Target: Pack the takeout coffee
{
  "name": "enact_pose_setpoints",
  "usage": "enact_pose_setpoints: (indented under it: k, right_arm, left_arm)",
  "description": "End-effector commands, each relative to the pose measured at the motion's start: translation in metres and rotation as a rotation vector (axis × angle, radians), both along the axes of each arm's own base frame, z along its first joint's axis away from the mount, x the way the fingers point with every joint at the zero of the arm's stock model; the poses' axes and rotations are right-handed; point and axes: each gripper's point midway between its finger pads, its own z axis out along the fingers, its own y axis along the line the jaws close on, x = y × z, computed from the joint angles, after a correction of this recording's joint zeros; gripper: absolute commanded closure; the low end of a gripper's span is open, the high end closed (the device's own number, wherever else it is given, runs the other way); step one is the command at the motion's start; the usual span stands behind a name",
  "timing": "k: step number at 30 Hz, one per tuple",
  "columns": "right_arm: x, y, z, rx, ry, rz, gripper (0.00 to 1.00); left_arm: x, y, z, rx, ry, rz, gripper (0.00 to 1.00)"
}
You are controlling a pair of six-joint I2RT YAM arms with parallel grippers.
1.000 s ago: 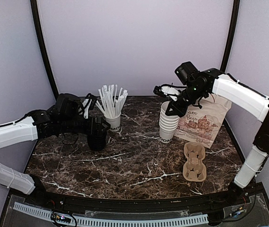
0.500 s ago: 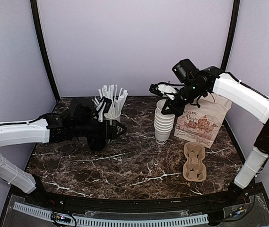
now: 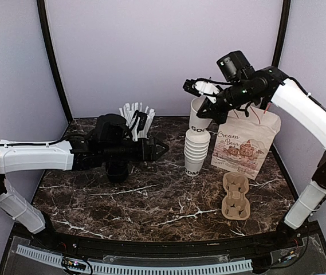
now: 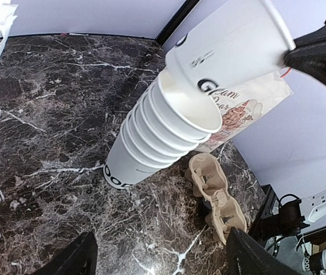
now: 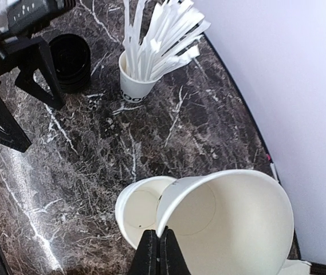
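pinching the takeout coffee cup [image 3: 199,113] by its rim with the right gripper [image 5: 156,247], jaws clamped on the wall. hanging tilted right over the cup stack [image 3: 195,152], roughly 1 o'clock from table centre. no lid on it, black lettering near the base. rim grip likely chosen to peel one cup out of the nest without dragging the rest.

left gripper [image 3: 156,151] at 9 o'clock of the stack, jaws spread wide, nothing between them. probably there to steady the stack or take the cup.

paper bag [image 3: 246,146] at 3 o'clock of the stack, cup carrier [image 3: 235,196] at 5 o'clock, both handy for packing.

cannot tell if the cup base is fully clear of the top rim. straw cup [image 5: 137,85] mostly behind the left arm from above. black lids [image 5: 70,60] partly masked the same way. bag mouth not visible. right fingers, all but the tips, cropped at the wrist view's bottom edge.
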Motion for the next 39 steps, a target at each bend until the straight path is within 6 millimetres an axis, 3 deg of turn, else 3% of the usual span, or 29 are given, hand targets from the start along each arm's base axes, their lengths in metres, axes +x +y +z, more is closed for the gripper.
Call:
enact_pose_setpoints:
  k: [1, 6, 10, 13, 17, 21, 24, 32, 39]
  right_arm:
    - [-0.003, -0.009, 0.066, 0.086, -0.166, -0.014, 1.0]
    - [-0.032, -0.007, 0.082, 0.143, -0.136, 0.088, 1.0]
    - [-0.07, 0.007, 0.076, 0.143, -0.085, 0.232, 1.0]
    - [-0.107, 0.027, 0.054, 0.096, -0.021, 0.38, 1.0]
    - [-0.152, 0.057, 0.003, -0.048, 0.033, 0.533, 1.0]
    - [-0.172, 0.074, -0.051, -0.181, 0.038, 0.601, 1.0]
    - [-0.171, 0.082, -0.078, -0.22, 0.05, 0.611, 1.0]
    - [-0.166, 0.095, -0.122, -0.254, 0.084, 0.615, 1.0]
    - [-0.163, 0.1, -0.147, -0.257, 0.077, 0.616, 1.0]
  left_arm:
    - [0.0, 0.004, 0.022, 0.021, -0.067, 0.002, 0.2]
    - [0.006, 0.018, 0.04, 0.074, -0.136, 0.044, 0.18]
    - [0.01, 0.043, 0.08, 0.141, -0.236, 0.092, 0.15]
    - [0.012, 0.072, 0.122, 0.159, -0.337, 0.156, 0.1]
    - [0.017, 0.101, 0.145, 0.169, -0.37, 0.218, 0.07]
    - [0.021, 0.115, 0.134, 0.217, -0.323, 0.252, 0.07]
    - [0.021, 0.124, 0.12, 0.268, -0.293, 0.275, 0.07]
    - [0.016, 0.133, 0.101, 0.347, -0.255, 0.257, 0.07]
    - [0.018, 0.141, 0.069, 0.451, -0.151, 0.251, 0.07]
